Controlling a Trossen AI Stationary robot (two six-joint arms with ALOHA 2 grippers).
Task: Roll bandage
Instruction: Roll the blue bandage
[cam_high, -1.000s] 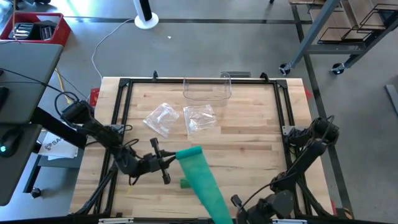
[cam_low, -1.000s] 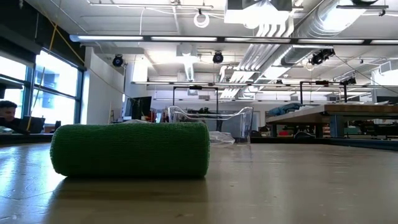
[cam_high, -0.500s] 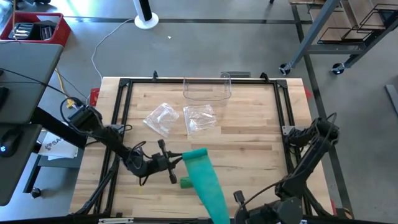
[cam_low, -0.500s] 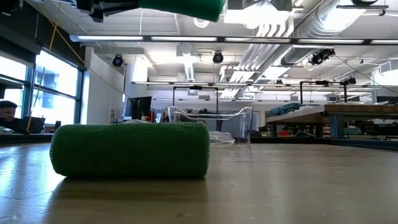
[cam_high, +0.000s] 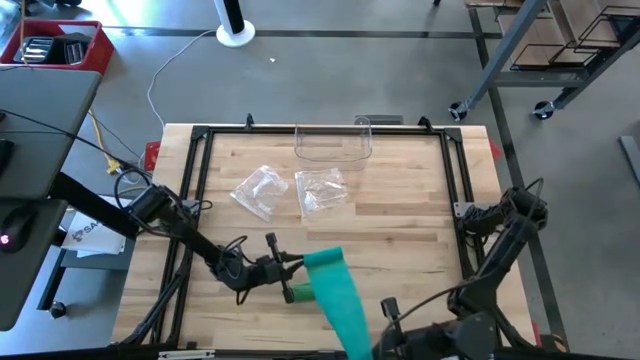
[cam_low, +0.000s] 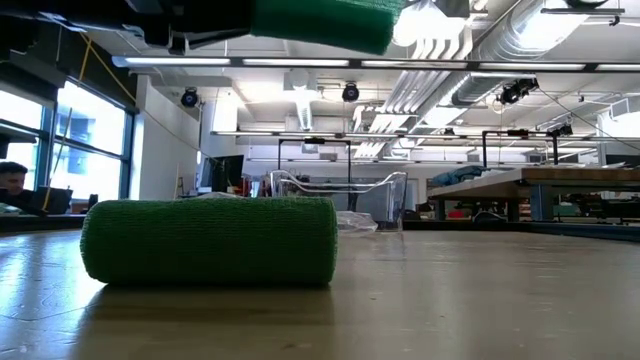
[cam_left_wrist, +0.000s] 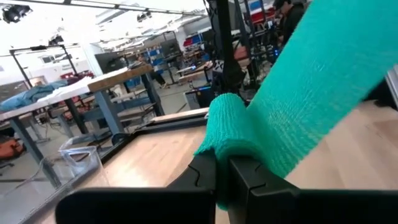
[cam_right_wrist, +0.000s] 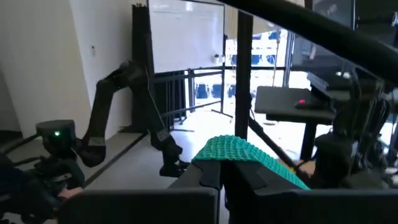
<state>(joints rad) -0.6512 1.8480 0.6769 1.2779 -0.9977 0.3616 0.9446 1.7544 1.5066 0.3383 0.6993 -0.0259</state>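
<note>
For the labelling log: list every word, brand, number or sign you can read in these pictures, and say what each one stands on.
No text can be read with certainty.
White sheet on the floor left of the table: dark print, too small to read.
Red bin at the far left: its contents show markings, too blurred to read.
Green bandage, clear container and plastic bags: no print visible.

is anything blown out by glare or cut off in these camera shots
Low view: ceiling lights glare white, and the held green bandage is cropped at the top edge. Left wrist view: sky behind is washed out; bandage fills the picture.
</note>
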